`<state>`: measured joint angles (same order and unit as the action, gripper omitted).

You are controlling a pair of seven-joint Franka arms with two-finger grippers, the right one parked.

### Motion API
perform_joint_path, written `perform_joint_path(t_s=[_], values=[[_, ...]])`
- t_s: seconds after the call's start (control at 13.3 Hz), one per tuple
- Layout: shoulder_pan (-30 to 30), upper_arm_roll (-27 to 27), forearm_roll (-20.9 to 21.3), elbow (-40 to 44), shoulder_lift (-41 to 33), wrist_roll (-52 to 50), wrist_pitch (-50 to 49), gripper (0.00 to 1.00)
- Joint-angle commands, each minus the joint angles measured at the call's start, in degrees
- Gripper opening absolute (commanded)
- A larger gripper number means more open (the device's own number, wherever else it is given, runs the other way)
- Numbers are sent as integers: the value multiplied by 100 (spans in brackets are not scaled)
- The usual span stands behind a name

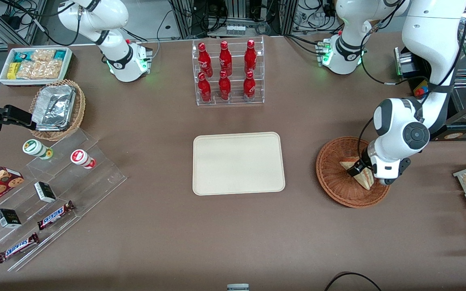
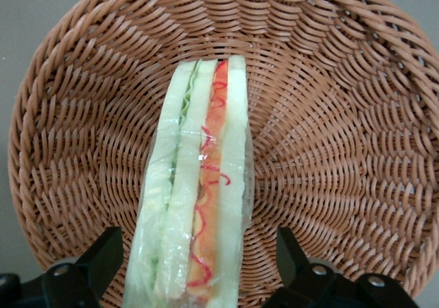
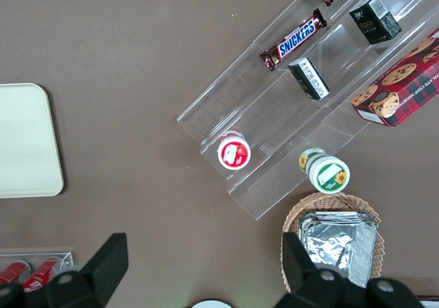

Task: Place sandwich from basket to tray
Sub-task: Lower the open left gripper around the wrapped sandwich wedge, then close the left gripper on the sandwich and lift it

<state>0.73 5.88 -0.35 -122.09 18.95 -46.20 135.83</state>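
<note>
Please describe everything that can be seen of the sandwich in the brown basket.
The sandwich is a triangular wedge in clear film. Its pale bread slices stand on edge, with a green layer and a red-orange layer between them. It lies in the basket, a round, reddish-brown wicker one, resting on the woven bottom. The gripper is down in the basket with its fingers open, one on each side of the sandwich; I cannot tell whether they touch it. The tray lies beside the basket.
</note>
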Motion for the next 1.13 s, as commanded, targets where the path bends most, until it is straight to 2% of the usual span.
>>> perform_joint_path(t_s=[0.0,0.08,0.15,0.53,0.9,1.05], values=[[50,36,-18,19,30,-12,23,30],[50,27,-9,10,-5,23,-3,5],[50,27,0,10,-49,50,-64,0],[50,18,-9,97,-417,252,-415,0],[-256,89,-9,1255,-445,243,-2128,0],[-520,89,0,1372,-410,252,-2157,0]])
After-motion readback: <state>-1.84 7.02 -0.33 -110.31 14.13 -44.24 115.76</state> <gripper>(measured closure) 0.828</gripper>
